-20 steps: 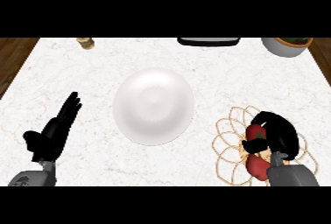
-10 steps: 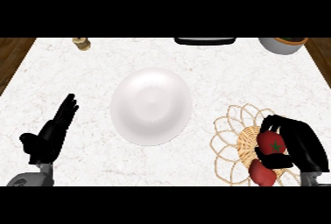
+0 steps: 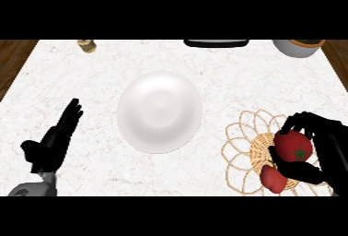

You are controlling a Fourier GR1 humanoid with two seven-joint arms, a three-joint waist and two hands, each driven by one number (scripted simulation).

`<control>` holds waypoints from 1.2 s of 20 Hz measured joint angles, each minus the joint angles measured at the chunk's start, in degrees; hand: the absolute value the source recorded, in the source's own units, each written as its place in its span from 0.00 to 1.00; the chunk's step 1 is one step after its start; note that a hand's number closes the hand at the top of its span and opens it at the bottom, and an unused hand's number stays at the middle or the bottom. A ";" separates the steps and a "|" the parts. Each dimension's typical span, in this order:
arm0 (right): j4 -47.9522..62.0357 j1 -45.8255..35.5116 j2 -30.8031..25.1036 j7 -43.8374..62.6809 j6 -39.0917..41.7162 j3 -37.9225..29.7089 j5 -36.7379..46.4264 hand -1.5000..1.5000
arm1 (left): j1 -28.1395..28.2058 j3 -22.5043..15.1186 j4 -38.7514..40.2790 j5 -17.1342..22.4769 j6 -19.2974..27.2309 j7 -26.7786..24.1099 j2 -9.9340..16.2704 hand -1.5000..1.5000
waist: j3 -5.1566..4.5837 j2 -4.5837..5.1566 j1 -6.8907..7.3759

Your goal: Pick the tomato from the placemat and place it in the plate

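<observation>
A red tomato point(image 3: 293, 146) with a green stem star sits between the curled fingers and thumb of my right hand point(image 3: 325, 152), at the right over the woven tan placemat point(image 3: 239, 144). A second red shape point(image 3: 273, 179) lies on the placemat just below the hand; I cannot tell what it is. The white plate point(image 3: 159, 112) stands at the counter's middle, left of the placemat and apart from the tomato. At the lower left my left hand point(image 3: 53, 145) rests open with its fingers pointing up.
Along the far edge of the marble counter stand a small jar point(image 3: 85, 44), a dark flat object point(image 3: 216, 43) and a grey pot point(image 3: 299, 47). Wood shows past the counter's left edge point(image 3: 12, 60).
My right hand has turned and curled round the tomato, which now shows between fingers and thumb, shifted slightly right. The left hand has barely moved.
</observation>
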 measured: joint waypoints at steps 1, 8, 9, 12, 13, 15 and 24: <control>-1.37 -0.84 0.24 1.02 1.04 0.12 0.16 1.00 | -0.77 0.30 1.48 -0.26 -0.15 -0.70 -0.15 0.50 | 0.01 0.04 0.01; -2.65 -10.23 5.14 7.69 5.79 3.13 1.67 1.00 | 0.59 0.73 -0.44 -1.03 -0.98 -0.33 -0.87 0.50 | 0.01 0.10 0.44; -2.19 -12.17 6.21 9.23 6.49 4.35 2.62 1.00 | 0.41 0.62 -0.12 -1.28 -0.89 -0.37 -1.24 0.50 | 0.00 0.11 0.48; 0.52 -16.49 9.43 12.01 7.50 7.48 5.05 1.00 | 0.36 0.93 -0.60 -1.33 -1.62 -0.04 -1.19 0.50 | -0.01 0.12 0.58; 2.19 -18.22 10.33 12.37 7.80 8.04 5.44 1.00 | 0.15 0.85 -0.13 -1.77 -1.39 -0.50 -1.57 0.50 | 0.00 0.14 0.60; 5.03 -21.53 12.57 13.67 8.62 9.04 5.88 1.00 | 0.18 0.97 -0.41 -2.02 -1.49 -0.11 -1.61 0.50 | 0.00 0.16 0.65; 26.05 -32.16 18.45 15.00 -2.47 16.07 5.51 1.00 | -0.80 1.39 -0.64 -2.96 -1.47 1.17 -2.40 0.50 | 0.02 0.27 1.01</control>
